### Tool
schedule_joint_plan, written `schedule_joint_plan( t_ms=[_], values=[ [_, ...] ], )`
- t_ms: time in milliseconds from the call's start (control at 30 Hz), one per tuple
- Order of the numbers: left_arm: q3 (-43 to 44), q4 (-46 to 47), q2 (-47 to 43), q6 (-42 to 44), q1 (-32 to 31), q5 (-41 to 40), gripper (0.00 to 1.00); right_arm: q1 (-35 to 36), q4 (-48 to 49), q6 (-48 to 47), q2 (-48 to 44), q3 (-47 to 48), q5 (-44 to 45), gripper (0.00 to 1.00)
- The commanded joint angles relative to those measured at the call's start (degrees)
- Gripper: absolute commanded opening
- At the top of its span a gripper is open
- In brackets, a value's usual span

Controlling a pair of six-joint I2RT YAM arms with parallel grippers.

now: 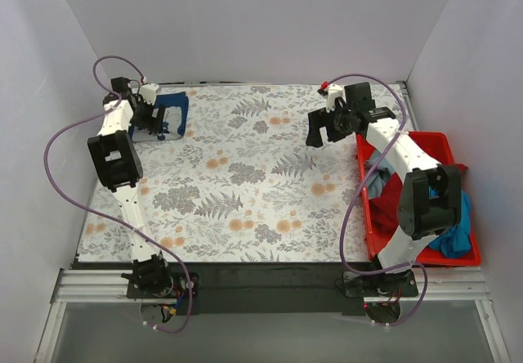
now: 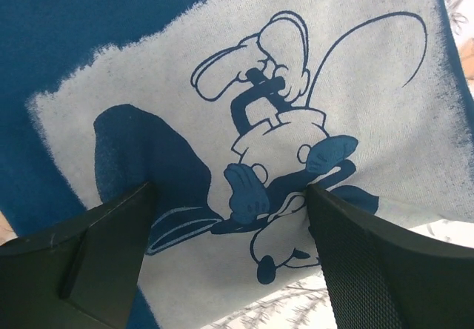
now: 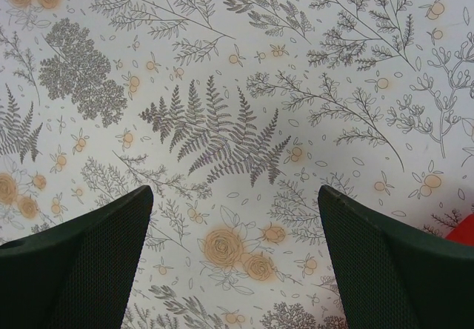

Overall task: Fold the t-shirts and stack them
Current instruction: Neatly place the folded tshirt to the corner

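A folded navy blue t-shirt [image 1: 174, 106] lies at the table's far left corner. Its white chest print [image 2: 355, 84] with a cartoon figure faces up in the left wrist view. My left gripper [image 1: 155, 123] is open right over it, jaws spread wide on either side of the print [image 2: 229, 218], holding nothing. My right gripper [image 1: 320, 131] is open and empty above the bare cover at the back right [image 3: 233, 218]. Red [image 1: 394, 201], teal-blue [image 1: 462, 234] and pale grey-blue [image 1: 377, 175] t-shirts lie crumpled in the bin.
The red plastic bin [image 1: 426, 139] stands at the table's right edge under my right arm; its corner shows in the right wrist view [image 3: 464, 230]. The floral table cover [image 1: 245, 183] spans the table. White walls close in the left, back and right sides.
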Motion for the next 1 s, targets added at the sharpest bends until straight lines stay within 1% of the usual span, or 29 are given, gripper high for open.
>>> schedule_joint_plan(
  t_ms=[0,100,200,267,367,500,567,667,733,800,867,967],
  values=[
    [-1.1,0.3,5.4,6.4,1.5,-6.1,0.81,-0.4,-0.4,-1.2,-0.4,-0.2,-0.3,0.98],
    [-1.2,2.7,3.2,4.9,1.5,-5.3,0.83,-0.4,-0.5,-1.5,-0.9,-0.2,0.1,0.98],
    [-1.1,5.7,-0.6,2.6,1.8,-6.1,0.84,-0.6,-0.6,-1.6,-1.5,-0.3,-0.3,0.98],
    [-1.3,6.0,-4.9,1.9,2.0,-4.7,0.84,-0.6,-0.5,-1.5,-2.0,-0.3,-0.3,0.98],
    [-3.9,6.7,-12.3,-0.9,1.5,-2.3,0.86,-0.6,-0.5,-1.5,-3.0,-0.5,-0.4,0.98],
    [-6.9,5.3,-18.1,-6.6,0.7,-3.9,0.87,-0.6,-0.3,-1.3,-4.0,-0.8,-1.0,0.98],
    [-8.6,2.1,-20.3,-10.5,0.7,-1.7,0.86,-0.6,-0.4,-1.3,-4.3,-0.9,-1.1,0.98],
    [-14.8,0.5,-21.9,-14.1,-0.3,-1.5,0.84,-0.6,-0.4,-1.3,-4.7,-1.1,-1.2,0.98],
    [-19.6,0.8,-22.9,-16.3,-1.0,-3.5,0.84,-0.6,-0.4,-1.4,-4.8,-1.1,-1.4,0.98],
    [-23.1,2.3,-23.4,-20.3,-1.8,-5.0,0.84,-0.7,-0.5,-1.2,-4.8,-0.9,-1.6,0.98],
    [-24.6,2.4,-23.5,-23.5,-2.2,-4.6,0.84,-0.7,-0.5,-1.1,-4.8,-0.8,-1.6,0.98],
    [-27.6,3.5,-23.4,-25.6,-3.9,-5.4,0.84,-0.7,-0.5,-1.2,-4.6,-0.8,-1.5,0.98]
  ],
)
